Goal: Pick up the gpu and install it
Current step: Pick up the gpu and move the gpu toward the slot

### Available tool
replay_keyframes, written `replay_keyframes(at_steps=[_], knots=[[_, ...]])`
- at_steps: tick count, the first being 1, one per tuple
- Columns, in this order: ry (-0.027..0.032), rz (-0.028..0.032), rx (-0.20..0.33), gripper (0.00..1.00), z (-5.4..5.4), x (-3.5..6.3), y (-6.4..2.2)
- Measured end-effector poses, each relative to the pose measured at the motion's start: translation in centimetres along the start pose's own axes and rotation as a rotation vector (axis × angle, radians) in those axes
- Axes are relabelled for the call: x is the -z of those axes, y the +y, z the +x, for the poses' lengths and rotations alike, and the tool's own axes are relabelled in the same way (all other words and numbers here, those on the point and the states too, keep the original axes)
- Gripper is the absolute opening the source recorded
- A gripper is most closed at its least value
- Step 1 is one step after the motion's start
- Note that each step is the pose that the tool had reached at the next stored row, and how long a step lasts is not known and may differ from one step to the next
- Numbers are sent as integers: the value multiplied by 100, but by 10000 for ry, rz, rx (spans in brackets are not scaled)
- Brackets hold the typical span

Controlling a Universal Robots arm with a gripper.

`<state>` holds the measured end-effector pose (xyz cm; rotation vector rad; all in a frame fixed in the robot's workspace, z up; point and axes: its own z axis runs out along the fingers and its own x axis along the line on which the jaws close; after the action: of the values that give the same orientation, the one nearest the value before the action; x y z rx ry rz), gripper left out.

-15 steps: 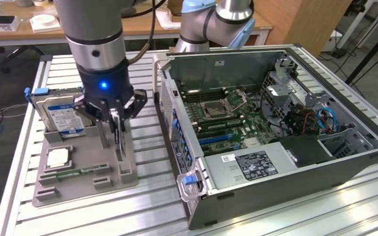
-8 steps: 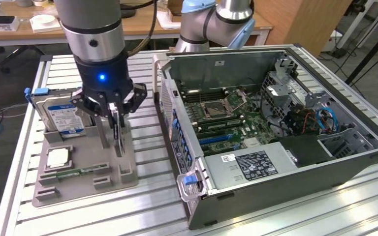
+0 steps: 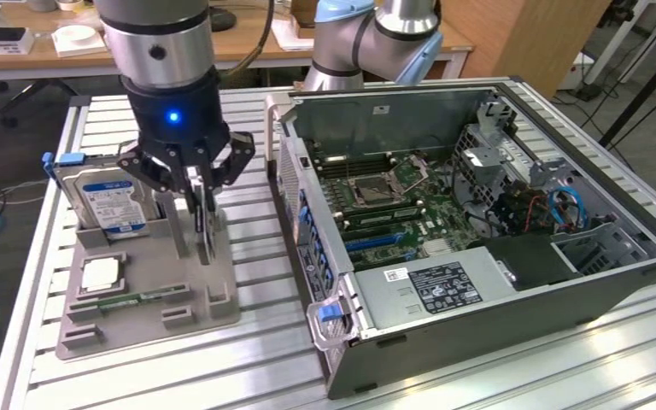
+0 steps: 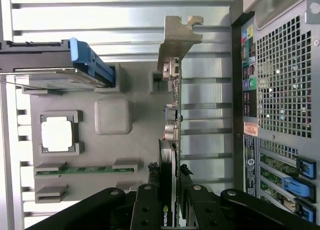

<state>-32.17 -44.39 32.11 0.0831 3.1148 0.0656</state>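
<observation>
The gpu (image 4: pixel 168 190) bore the word NVIDIA on its black edge. Labels on the hard drive (image 3: pixel 114 205) and power supply (image 3: pixel 442 286) were unreadable.

A grey holder (image 3: pixel 123 329) sits on the slatted metal desk (image 3: pixel 248 367). At the holder's far end a hard drive (image 3: pixel 109 203) with a blue-and-white label stands upright in a slot, a blue clip (image 3: pixel 68 159) at its upper corner. Near the holder's middle a square processor (image 3: pixel 100 275) lies flat in a recess, and just in front of it lies a green memory stick (image 3: pixel 140 299). Just beside the holder, to the exterior view's right, an open computer case (image 3: pixel 601 282) lies on its side, showing the motherboard (image 3: pixel 391 201), blue cables (image 3: pixel 565 205) and a labelled power supply (image 3: pixel 442 286).
</observation>
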Motion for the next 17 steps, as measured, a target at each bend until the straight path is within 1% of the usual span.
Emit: replay_keyframes(at_steps=[5, 9, 17], knots=[[0, 0, 0, 26, -3, 112, 5], [1, 1, 0, 26, -4, 180, 8], [0, 0, 0, 26, -4, 181, 8]])
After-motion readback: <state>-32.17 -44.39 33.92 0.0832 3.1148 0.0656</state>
